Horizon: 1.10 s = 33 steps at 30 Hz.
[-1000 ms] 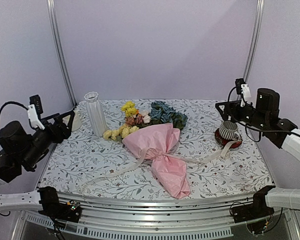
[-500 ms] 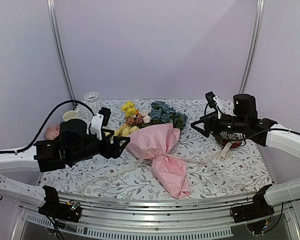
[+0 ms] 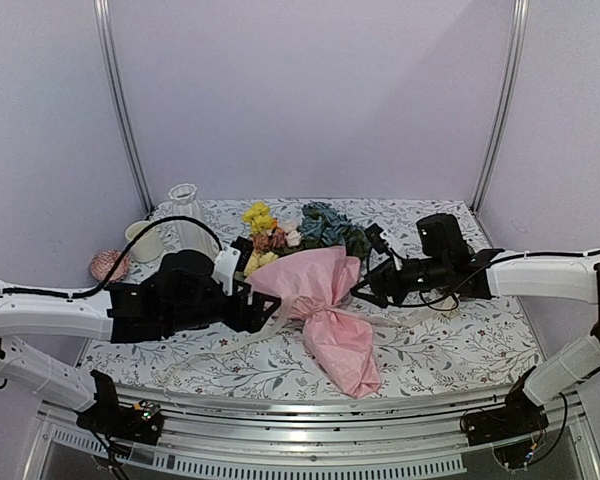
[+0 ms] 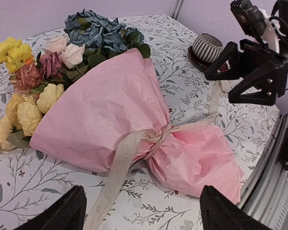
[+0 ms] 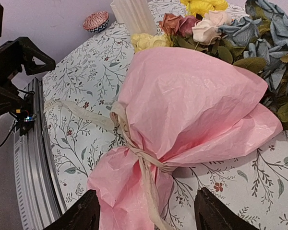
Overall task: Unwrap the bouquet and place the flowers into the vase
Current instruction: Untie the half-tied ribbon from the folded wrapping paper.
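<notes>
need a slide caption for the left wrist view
Tied pink bouquet lying on the patterned table, the open right gripper poised beyond it.

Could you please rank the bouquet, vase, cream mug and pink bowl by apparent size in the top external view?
1. The bouquet, by far.
2. The vase, its lower part hidden by the left arm.
3. The mug and the pink bowl look about alike; I won't rank them.

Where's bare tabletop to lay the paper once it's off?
Free: front-right of the table, between the bouquet tail and right edge; front-left corner beside the ribbon. Crowded: back row of vase, mug and flowers.
</notes>
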Available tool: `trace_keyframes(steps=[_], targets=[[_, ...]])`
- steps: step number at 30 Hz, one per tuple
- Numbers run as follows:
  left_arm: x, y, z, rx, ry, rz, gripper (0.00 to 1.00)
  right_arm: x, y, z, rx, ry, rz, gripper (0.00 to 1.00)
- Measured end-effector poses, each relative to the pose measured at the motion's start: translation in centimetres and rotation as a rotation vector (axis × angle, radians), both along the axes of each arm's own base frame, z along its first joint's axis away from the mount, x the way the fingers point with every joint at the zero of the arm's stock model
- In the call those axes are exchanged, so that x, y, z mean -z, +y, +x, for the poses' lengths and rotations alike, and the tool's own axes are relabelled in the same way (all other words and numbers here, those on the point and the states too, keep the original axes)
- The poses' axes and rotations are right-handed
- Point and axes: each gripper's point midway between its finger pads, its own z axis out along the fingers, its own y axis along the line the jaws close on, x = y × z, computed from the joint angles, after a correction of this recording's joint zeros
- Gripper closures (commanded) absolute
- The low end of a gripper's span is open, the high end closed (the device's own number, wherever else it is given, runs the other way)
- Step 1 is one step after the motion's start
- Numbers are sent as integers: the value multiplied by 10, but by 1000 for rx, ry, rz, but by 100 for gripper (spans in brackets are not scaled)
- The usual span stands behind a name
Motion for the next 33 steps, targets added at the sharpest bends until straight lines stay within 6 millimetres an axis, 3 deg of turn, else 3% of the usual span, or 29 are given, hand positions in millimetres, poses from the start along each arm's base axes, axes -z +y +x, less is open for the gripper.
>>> trace_keyframes(steps=[5,8,13,18,23,33], targets=[[11,-3,0,7,18,21,16,7,10,0,2,-19,-36,26],[14,-6,0,18,25,21,19,3,11,4,21,-47,-32,35],[29,-17,1,37,54,48,26,6,22,11,-9,-39,-30,60],[39,-21,8,21,68,87,32,24,42,18,-63,-25,-67,62],[38,-22,13,0,61,99,34,38,59,12,-125,-54,-127,68],[41,-19,14,-14,62,112,36,65,75,9,-192,-74,-225,74]])
